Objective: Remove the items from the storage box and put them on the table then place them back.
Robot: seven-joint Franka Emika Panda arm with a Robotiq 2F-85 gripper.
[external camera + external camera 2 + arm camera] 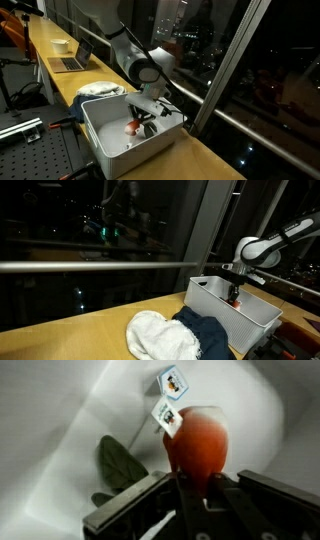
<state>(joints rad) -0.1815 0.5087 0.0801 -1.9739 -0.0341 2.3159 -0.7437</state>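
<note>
End effector (205,488) low inside white rectangular plastic storage box (128,155). Jaws flank small red round stickered fruit (197,445) on box floor; pinching it. Dark green leaf-like object (120,462) just beside fruit. Advice: keep squeezing gently, lift straight clear of box wall, set on light-wood surface (70,335), away from edges.

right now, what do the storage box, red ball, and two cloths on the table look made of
Storage box: smooth white moulded walls, likely hard plastic. Red ball: smooth skin with slight sheen, probably plastic or rubber, unclear. White cloth: fluffy, crumpled, looks like terry fabric. Navy garment: matte, softly folded textile.
</note>
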